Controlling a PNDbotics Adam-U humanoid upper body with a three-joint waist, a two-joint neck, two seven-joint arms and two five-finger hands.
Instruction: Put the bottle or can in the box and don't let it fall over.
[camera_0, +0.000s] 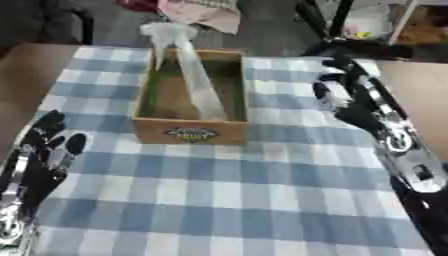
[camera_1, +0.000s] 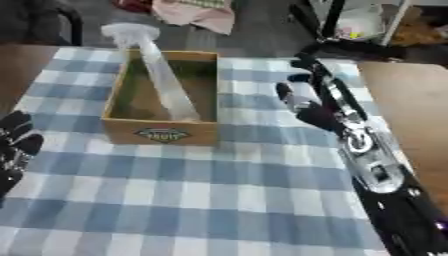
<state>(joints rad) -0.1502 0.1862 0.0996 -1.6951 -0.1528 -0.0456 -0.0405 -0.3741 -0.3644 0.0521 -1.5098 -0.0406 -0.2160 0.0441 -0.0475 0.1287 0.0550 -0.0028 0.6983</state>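
Note:
A tall clear plastic bottle (camera_0: 192, 75) stands inside the wooden box (camera_0: 191, 132), its base near the box's front right corner and its top rising past the far rim. The box sits on the far middle of the checked cloth and carries a label on its front wall. To the right of the box my right hand (camera_0: 343, 100) hovers apart from it, fingers relaxed and holding nothing. At the lower left my left hand (camera_0: 48, 145) hovers open with its fingers up, well away from the box.
A blue and white checked cloth (camera_0: 227, 200) covers the table, with bare brown tabletop (camera_1: 411, 100) showing on the right. Beyond the far edge are a pink cloth (camera_1: 197, 15), a dark chair (camera_0: 61, 22) and black stand legs (camera_1: 328, 20).

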